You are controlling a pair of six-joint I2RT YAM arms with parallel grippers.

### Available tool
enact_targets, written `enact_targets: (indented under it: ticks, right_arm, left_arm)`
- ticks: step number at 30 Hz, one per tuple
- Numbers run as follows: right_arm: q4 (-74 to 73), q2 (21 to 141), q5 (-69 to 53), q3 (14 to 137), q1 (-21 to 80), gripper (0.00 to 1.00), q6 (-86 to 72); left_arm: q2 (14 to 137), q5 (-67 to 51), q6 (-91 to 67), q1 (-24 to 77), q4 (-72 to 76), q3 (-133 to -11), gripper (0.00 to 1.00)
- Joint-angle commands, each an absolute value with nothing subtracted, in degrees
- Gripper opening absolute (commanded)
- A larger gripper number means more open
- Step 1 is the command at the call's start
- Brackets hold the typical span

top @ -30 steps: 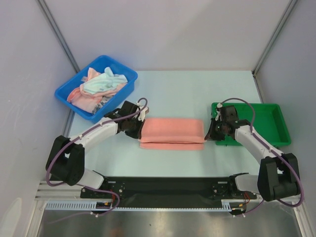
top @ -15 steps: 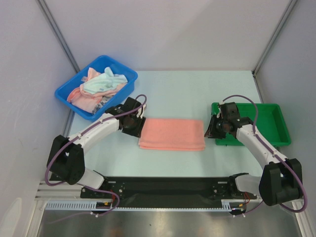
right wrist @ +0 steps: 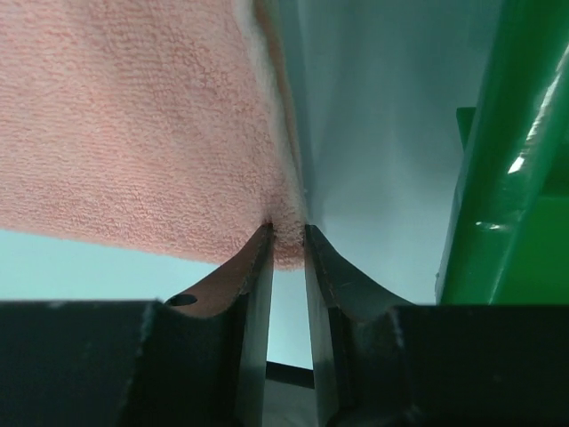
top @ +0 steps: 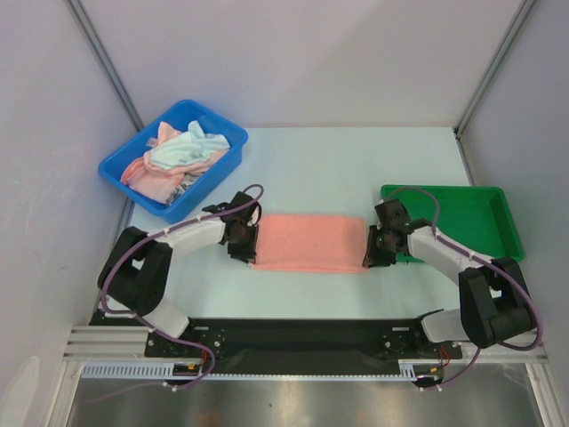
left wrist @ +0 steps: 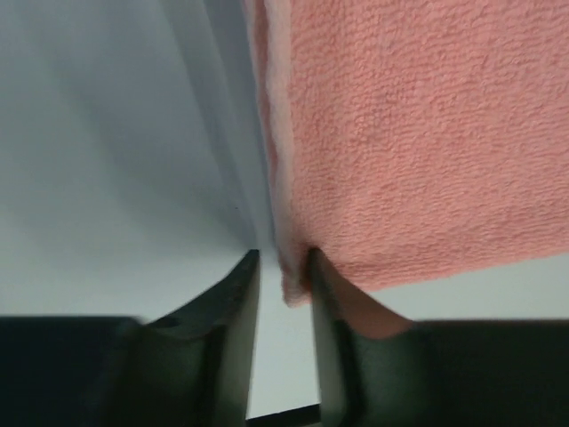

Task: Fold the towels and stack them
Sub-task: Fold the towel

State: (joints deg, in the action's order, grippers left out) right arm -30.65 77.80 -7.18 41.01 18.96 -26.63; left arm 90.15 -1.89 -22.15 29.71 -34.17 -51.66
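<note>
A salmon-pink towel (top: 311, 242) lies folded into a long strip across the middle of the table. My left gripper (top: 244, 238) is at its left end and my right gripper (top: 372, 247) at its right end. In the left wrist view the towel (left wrist: 418, 133) has a corner between the jaws of the left gripper (left wrist: 283, 258). That corner touches one finger, with a gap to the other. In the right wrist view the towel (right wrist: 133, 116) has its corner between the part-open jaws of the right gripper (right wrist: 287, 231). More towels (top: 182, 153), pink and pale mint, are heaped in the blue bin.
The blue bin (top: 120, 173) stands at the back left, close behind my left arm. A green tray (top: 498, 253) sits at the right, its wall (right wrist: 498, 178) right beside the right gripper. Grey walls enclose the table on three sides.
Both grippers let go of the towel, which settled flat. They then came in low at its two ends. The right jaws are part open round a corner and the left jaws are narrowing round one.
</note>
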Motion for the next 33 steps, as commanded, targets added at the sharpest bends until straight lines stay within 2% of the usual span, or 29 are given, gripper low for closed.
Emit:
enact_targets:
  ticks: [1,5,7,11,12,13,15,16,19,24,33]
  right_arm:
    - [-27.8,77.4,-4.1,40.6,20.2,0.25,-28.7]
    - [-28.3,76.8,-3.0,40.5,20.5,0.24,-28.6]
    - [-28.4,77.2,-2.6,40.0,20.7,0.23,-28.6]
    - [-26.6,76.8,-2.8,37.4,21.8,0.23,-29.4]
    - [-26.5,76.8,-3.0,36.9,21.9,0.24,-29.4]
    - [-26.5,76.6,-3.2,37.1,21.8,0.25,-29.1]
    - [-27.6,75.8,-3.3,37.9,21.8,0.28,-28.5]
    - [-28.4,74.7,-3.3,39.1,21.9,0.3,-27.8]
    - [-29.4,73.3,-3.4,41.1,21.8,0.37,-27.1]
    - [-28.7,76.4,-1.9,45.1,21.5,0.55,-25.2]
    - [-23.7,84.9,-2.0,48.3,19.9,0.58,-23.1]
  left_arm:
    - [89.6,-2.8,-24.4,30.0,-31.2,-50.9,0.27]
    - [88.2,-3.2,-24.4,30.0,-32.1,-50.3,0.08]
    - [87.8,-2.6,-24.7,29.9,-32.6,-49.8,0.04]
    - [87.3,-2.8,-26.1,30.0,-30.5,-46.2,0.05]
    - [87.4,-3.1,-26.5,30.0,-30.6,-45.4,0.06]
    - [87.7,-2.7,-26.5,30.0,-31.0,-45.5,0.18]
    - [86.8,-0.5,-26.7,30.0,-33.1,-46.0,0.32]
    - [86.1,-0.2,-26.7,30.0,-34.0,-47.1,0.45]
    - [83.0,3.5,-25.8,30.0,-37.5,-51.5,0.58]
    - [80.4,5.3,-25.1,29.8,-40.1,-60.2,0.6]
    - [83.5,-2.8,-24.9,29.7,-26.1,-55.5,0.6]
